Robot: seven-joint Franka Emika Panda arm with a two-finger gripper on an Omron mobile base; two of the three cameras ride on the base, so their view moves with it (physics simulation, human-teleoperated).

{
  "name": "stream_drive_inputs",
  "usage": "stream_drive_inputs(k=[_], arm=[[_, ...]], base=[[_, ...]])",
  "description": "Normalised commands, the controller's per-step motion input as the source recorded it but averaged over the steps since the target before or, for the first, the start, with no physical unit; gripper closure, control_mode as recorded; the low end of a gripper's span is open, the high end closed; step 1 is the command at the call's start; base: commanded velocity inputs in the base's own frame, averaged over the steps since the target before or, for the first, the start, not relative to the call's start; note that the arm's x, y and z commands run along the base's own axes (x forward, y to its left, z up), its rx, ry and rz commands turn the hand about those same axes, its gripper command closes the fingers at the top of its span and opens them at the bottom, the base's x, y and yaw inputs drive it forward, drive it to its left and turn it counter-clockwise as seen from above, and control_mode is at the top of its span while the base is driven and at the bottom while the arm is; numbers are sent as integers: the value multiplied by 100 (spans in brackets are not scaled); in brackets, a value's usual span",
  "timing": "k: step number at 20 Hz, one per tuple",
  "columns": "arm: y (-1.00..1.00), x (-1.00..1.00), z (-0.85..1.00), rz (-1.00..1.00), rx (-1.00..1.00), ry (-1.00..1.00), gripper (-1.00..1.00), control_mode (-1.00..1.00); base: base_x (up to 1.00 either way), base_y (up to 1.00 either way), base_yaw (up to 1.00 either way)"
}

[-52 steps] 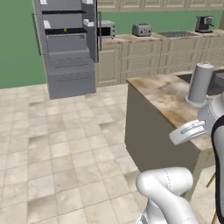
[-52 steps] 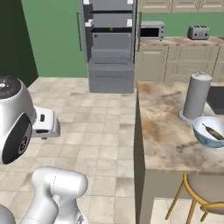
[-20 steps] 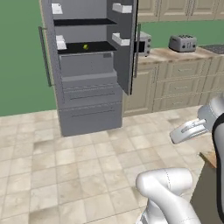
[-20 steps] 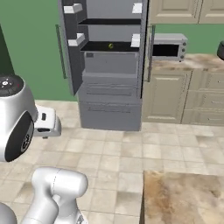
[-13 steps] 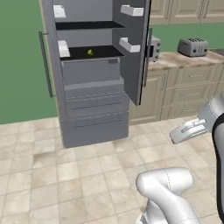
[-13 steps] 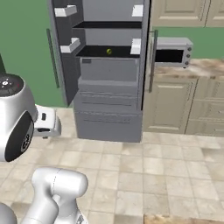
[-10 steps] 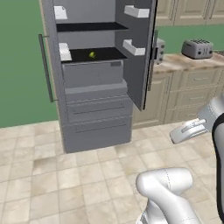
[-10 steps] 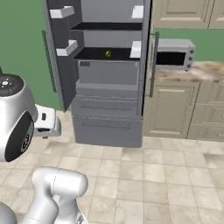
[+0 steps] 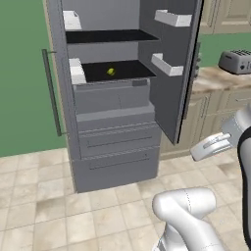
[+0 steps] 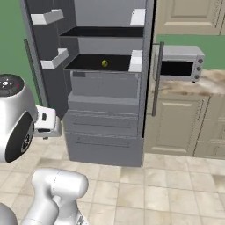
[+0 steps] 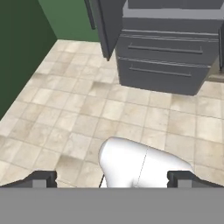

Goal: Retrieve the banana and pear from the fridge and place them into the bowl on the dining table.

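Tiled kitchen, fridge (image 9: 112,122) doors open, pear (image 9: 111,71) deep on shelf; gripper (image 11: 111,178) spread empty, could clip a door bin (image 9: 163,64) reaching in.

Fridge (image 9: 117,98) top cut off

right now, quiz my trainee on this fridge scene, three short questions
1. True or false: both doors of the fridge are shut.
2. Which fruit lies on the lower black shelf? A) pear B) banana C) none
3. Fill in: in the hand view the tool has its fingertips far apart, so it is ____.

Key:
1. False, both doors stand open.
2. A, a small yellow-green fruit.
3. Open, holding nothing.
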Motion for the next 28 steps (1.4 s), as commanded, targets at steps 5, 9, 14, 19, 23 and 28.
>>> stream_drive_inputs(k=[5,9,14,19,23,28], arm=[[0,0,0,0,0,0,-100,100],[0,0,0,0,0,0,-100,100],[0,0,0,0,0,0,-100,100],[0,0,0,0,0,0,-100,100],[0,0,0,0,0,0,-100,100],[0,0,0,0,0,0,-100,100]], base=[[83,-14,1],[76,-18,1],[72,-16,1],[70,-12,0],[69,-12,0],[69,-9,0]])
